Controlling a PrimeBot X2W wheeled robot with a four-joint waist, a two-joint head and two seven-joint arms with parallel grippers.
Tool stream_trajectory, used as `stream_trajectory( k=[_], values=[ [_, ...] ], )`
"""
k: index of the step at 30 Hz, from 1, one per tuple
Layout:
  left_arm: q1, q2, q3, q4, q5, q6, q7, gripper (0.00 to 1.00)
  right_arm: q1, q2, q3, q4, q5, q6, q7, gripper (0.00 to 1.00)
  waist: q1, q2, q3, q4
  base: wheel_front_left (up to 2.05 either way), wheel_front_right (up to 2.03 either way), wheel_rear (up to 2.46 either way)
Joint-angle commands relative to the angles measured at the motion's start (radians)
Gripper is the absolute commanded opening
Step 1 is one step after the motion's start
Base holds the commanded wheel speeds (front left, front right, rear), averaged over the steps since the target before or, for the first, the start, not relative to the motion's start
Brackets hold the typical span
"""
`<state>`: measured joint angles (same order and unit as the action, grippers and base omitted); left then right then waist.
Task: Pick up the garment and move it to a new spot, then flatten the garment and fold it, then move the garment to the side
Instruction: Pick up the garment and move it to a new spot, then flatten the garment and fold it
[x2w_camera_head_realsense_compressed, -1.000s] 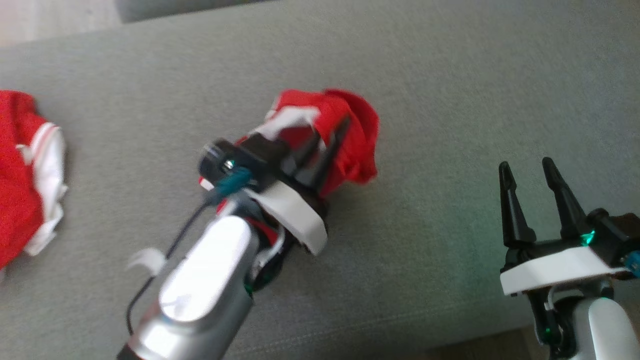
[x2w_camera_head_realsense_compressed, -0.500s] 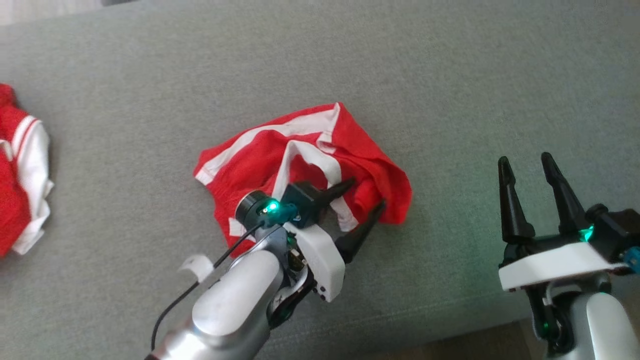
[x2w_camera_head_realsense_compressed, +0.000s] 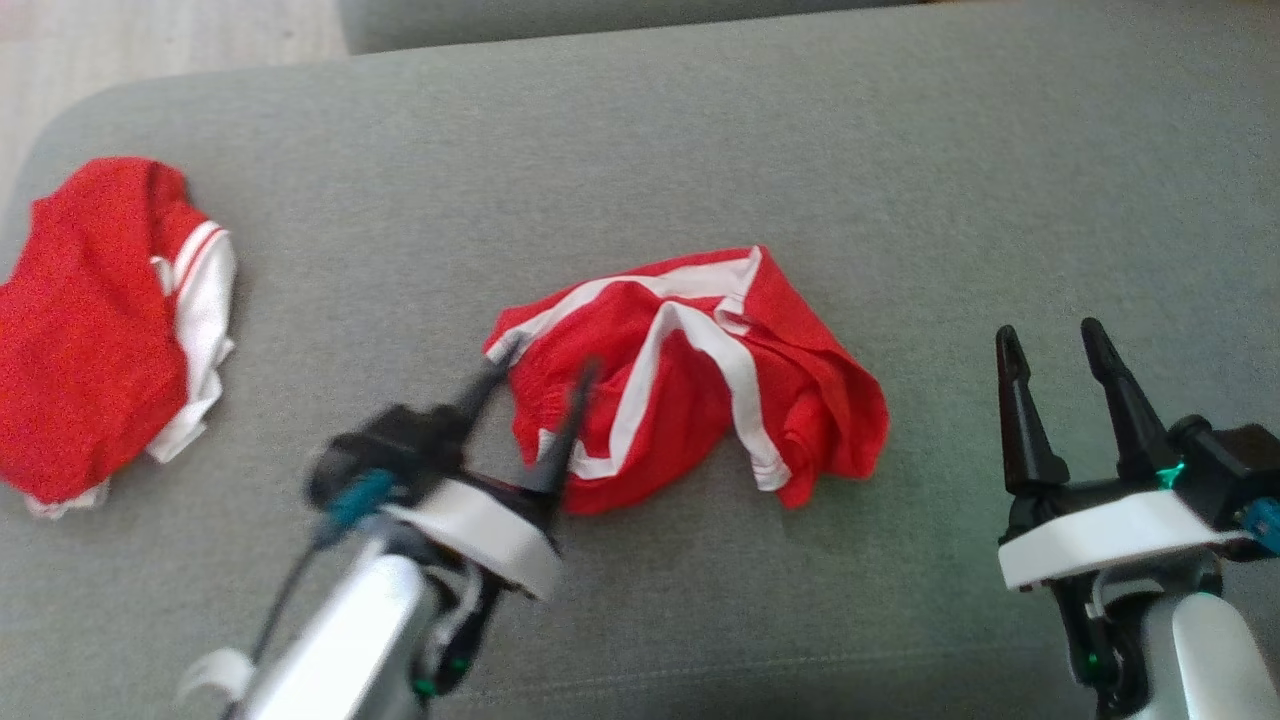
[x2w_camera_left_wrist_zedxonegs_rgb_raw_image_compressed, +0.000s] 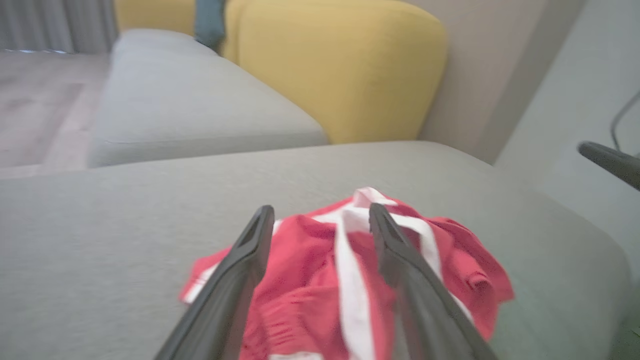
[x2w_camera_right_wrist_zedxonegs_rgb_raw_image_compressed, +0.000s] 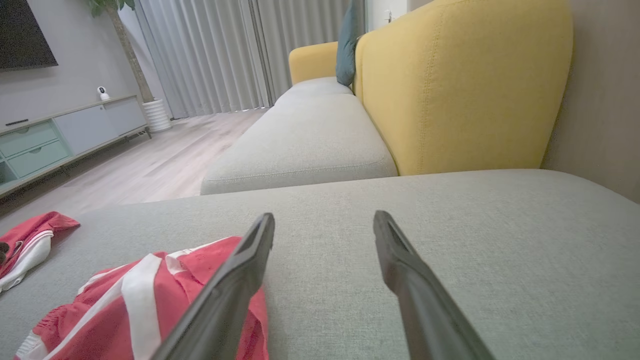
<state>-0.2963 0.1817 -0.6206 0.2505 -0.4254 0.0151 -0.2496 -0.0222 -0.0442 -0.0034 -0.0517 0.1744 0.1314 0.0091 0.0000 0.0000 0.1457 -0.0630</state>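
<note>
A red garment with white stripes (x2w_camera_head_realsense_compressed: 690, 375) lies crumpled in the middle of the grey cushion (x2w_camera_head_realsense_compressed: 700, 150). It also appears as the garment (x2w_camera_left_wrist_zedxonegs_rgb_raw_image_compressed: 330, 280) in the left wrist view and the garment (x2w_camera_right_wrist_zedxonegs_rgb_raw_image_compressed: 125, 300) at the lower left of the right wrist view. My left gripper (x2w_camera_head_realsense_compressed: 545, 365) hovers open at the garment's left edge, holding nothing, fingers spread in its wrist view as left gripper (x2w_camera_left_wrist_zedxonegs_rgb_raw_image_compressed: 320, 220). My right gripper (x2w_camera_head_realsense_compressed: 1050, 335) stands open to the garment's right, apart from it, shown empty as right gripper (x2w_camera_right_wrist_zedxonegs_rgb_raw_image_compressed: 325, 220).
A second red and white garment (x2w_camera_head_realsense_compressed: 100, 320) lies bunched at the cushion's left end. A yellow sofa back (x2w_camera_right_wrist_zedxonegs_rgb_raw_image_compressed: 465, 85) rises behind, with another grey seat (x2w_camera_right_wrist_zedxonegs_rgb_raw_image_compressed: 305, 140) beyond. The wooden floor (x2w_camera_right_wrist_zedxonegs_rgb_raw_image_compressed: 150, 160) lies off the left edge.
My left gripper opened and let go of the garment, which dropped and spread on the cushion. The arm has pulled back to the left. The head view has shifted.
</note>
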Motion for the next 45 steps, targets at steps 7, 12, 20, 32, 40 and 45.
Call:
stream_trajectory(
  k=[7,12,20,32,40,45],
  values=[
    [0.066,0.067,0.252,-0.106,0.004,0.073,-0.012,1.0,0.012,-0.006,0.014,-0.034,-0.01,-0.001,0.012,1.0,0.0,0.0,-0.047,0.067,0.0,0.0,0.0],
    [0.128,0.097,0.367,-0.133,0.017,0.085,-0.012,1.0,0.029,-0.006,0.013,-0.033,-0.012,-0.001,0.019,1.0,0.0,0.0,-0.073,0.084,0.0,0.0,0.0],
    [0.211,0.109,0.385,-0.153,0.054,0.063,-0.012,1.0,0.065,-0.006,0.012,-0.039,-0.016,-0.001,0.035,1.0,0.0,0.0,-0.114,0.079,0.0,0.0,0.0],
    [0.257,0.112,0.368,-0.162,0.066,0.058,-0.012,1.0,0.106,-0.006,0.01,-0.055,-0.006,-0.001,0.046,1.0,0.0,0.0,-0.141,0.073,0.0,0.0,0.0],
    [0.253,0.114,0.363,-0.165,0.074,0.062,-0.012,1.0,0.101,-0.006,0.012,-0.056,-0.008,-0.001,0.045,1.0,0.0,0.0,-0.137,0.074,0.0,0.0,0.0],
    [0.25,0.111,0.363,-0.166,0.075,0.063,-0.012,1.0,0.097,-0.006,0.013,-0.056,-0.01,-0.001,0.045,1.0,0.0,0.0,-0.131,0.076,0.0,0.0,0.0]
  ],
)
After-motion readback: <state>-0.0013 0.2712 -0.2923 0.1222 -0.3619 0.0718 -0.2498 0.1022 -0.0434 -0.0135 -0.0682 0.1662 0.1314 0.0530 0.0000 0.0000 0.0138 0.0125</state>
